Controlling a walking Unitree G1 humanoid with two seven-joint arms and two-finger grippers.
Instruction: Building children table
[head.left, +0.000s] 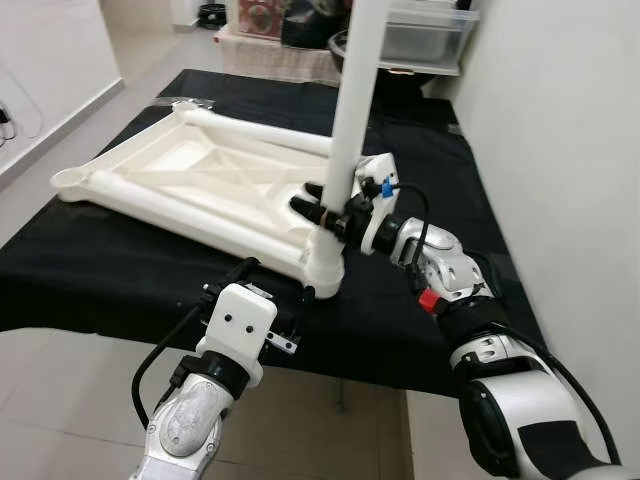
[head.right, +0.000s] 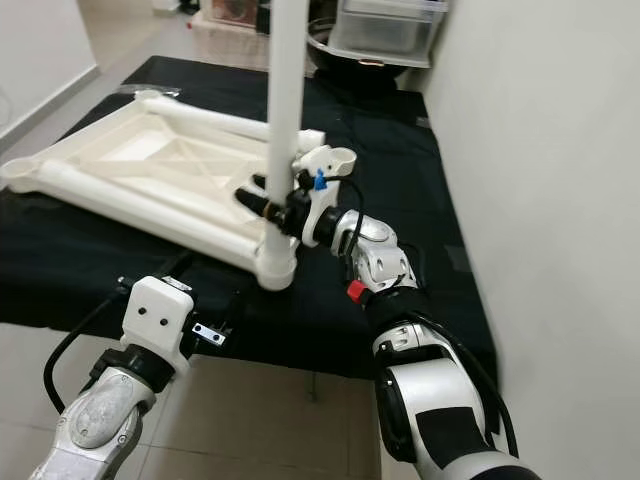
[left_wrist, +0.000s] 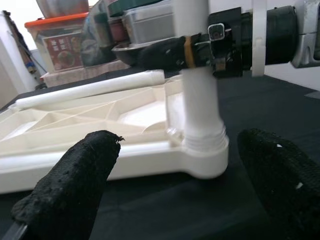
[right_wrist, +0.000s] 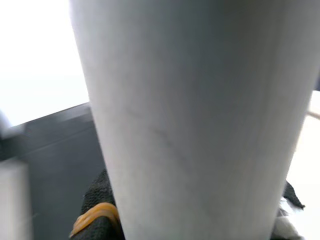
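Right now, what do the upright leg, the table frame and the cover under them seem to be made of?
Upright leg: likely moulded plastic, smooth white with a soft sheen, held by the right gripper.
Table frame: apparently the same white plastic, with moulded ribs.
Cover: probably black matte fabric, draping over the edge.

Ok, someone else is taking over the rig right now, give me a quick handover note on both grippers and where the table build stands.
Right gripper: shut on the upright white leg, gripping it low, just above the corner socket.
Left gripper: open, at the near table edge, fingers pointing at that socket, holding nothing.
Tabletop frame: upside down on the black cloth.
Two more legs: lying loose, one along the frame's far side, one along its near side.
Done: one leg stands in the near corner socket; its threads show in the left wrist view, so it may not be fully seated.
Left: finish seating this leg, then fit the two loose legs. The far-left socket is empty.
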